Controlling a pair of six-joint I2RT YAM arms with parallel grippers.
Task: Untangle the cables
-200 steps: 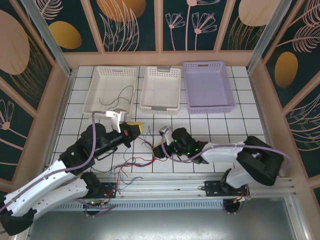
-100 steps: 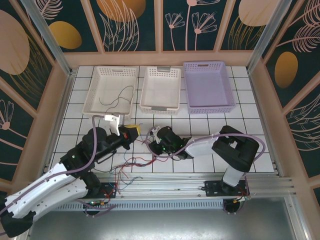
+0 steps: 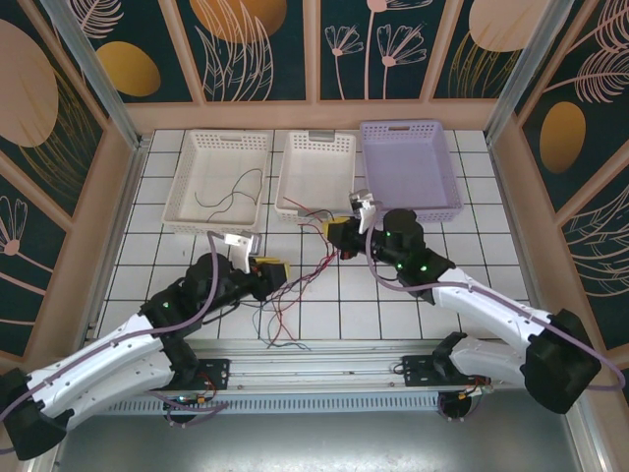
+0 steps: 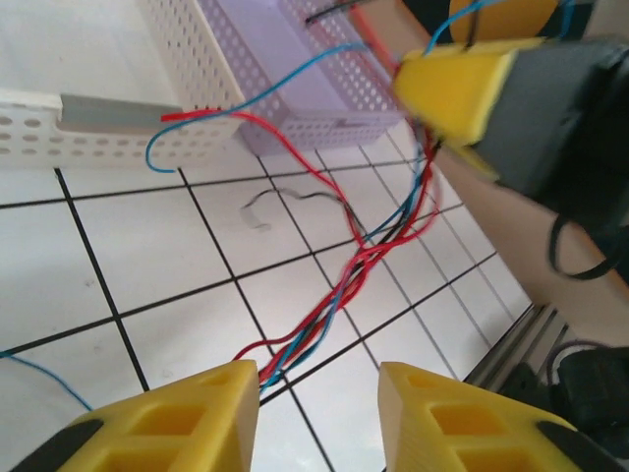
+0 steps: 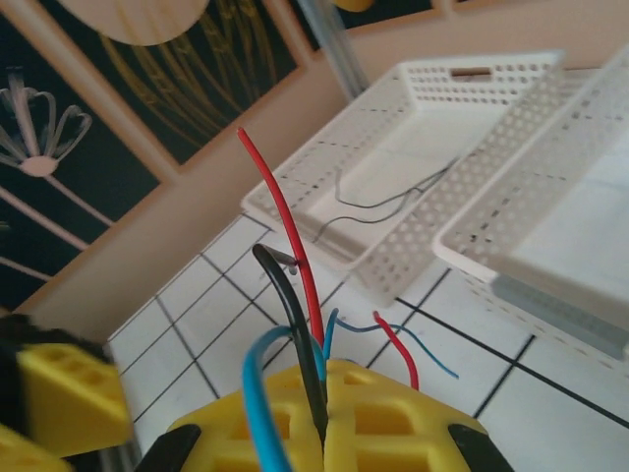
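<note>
Several cables [image 4: 354,270] trail from the right gripper's [image 5: 324,423] closed jaws.

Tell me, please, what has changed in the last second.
The right gripper closed on the cables and pulled them toward the middle basket. The left gripper opened and moved lower. The left basket and the black wire in it stayed put.

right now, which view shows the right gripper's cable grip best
Right wrist: the right gripper pinches red, black and blue cables close up. Top external shows it small; left wrist shows it blurred, strands hanging.
</note>
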